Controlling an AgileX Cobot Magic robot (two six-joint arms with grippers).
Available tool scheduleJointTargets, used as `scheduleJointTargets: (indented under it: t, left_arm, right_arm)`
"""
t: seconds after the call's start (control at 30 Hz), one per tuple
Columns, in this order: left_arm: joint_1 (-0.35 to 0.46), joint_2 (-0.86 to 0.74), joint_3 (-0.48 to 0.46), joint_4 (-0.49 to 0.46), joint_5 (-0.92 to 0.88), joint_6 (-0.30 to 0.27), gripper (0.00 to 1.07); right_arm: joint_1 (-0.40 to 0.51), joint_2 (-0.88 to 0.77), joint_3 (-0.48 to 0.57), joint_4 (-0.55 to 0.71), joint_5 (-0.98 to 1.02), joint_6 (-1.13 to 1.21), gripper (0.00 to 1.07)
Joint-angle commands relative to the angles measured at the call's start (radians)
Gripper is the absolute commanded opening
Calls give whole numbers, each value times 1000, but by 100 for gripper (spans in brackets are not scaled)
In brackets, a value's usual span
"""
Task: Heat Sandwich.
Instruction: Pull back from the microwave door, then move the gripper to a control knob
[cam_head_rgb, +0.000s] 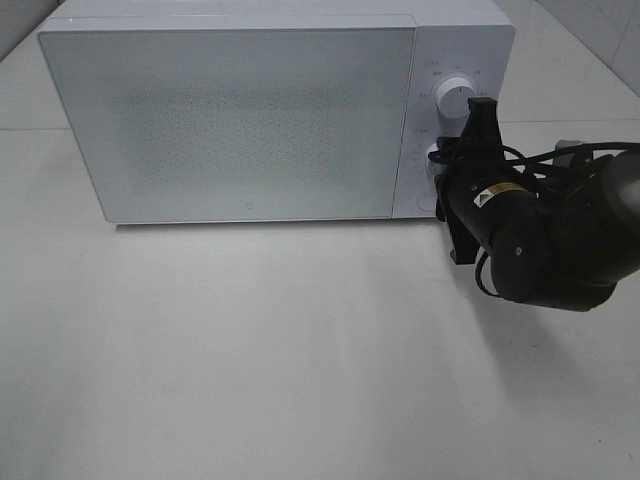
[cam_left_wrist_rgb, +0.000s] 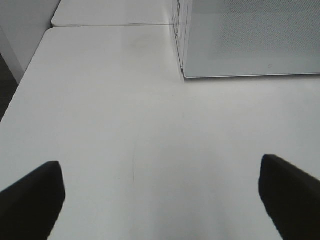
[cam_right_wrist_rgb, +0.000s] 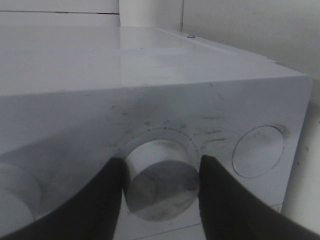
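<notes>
At the microwave (cam_head_rgb: 240, 120) panel my right gripper (cam_right_wrist_rgb: 161, 164) pinches the lower knob (cam_right_wrist_rgb: 162, 185) by its sides, probably slippery and stiff; left gripper (cam_left_wrist_rgb: 160, 170) gapes.

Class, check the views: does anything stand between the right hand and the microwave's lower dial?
Nothing visible does. The right hand straddles the lower dial, with a finger close against each side, apparently gripping it. The microwave door beside the dial is shut.
</notes>
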Motion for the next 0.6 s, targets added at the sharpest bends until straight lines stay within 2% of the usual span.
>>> scheduleJointTargets:
  t: [0.03, 0.6]
  left_arm:
    - [3, -27, 3, -5, -9, -3, 104]
    - [3, -27, 3, -5, -9, -3, 104]
  right_arm:
    - [-7, 0, -13, 0, -34, 68, 10]
    - [-7, 0, -13, 12, -36, 113, 14]
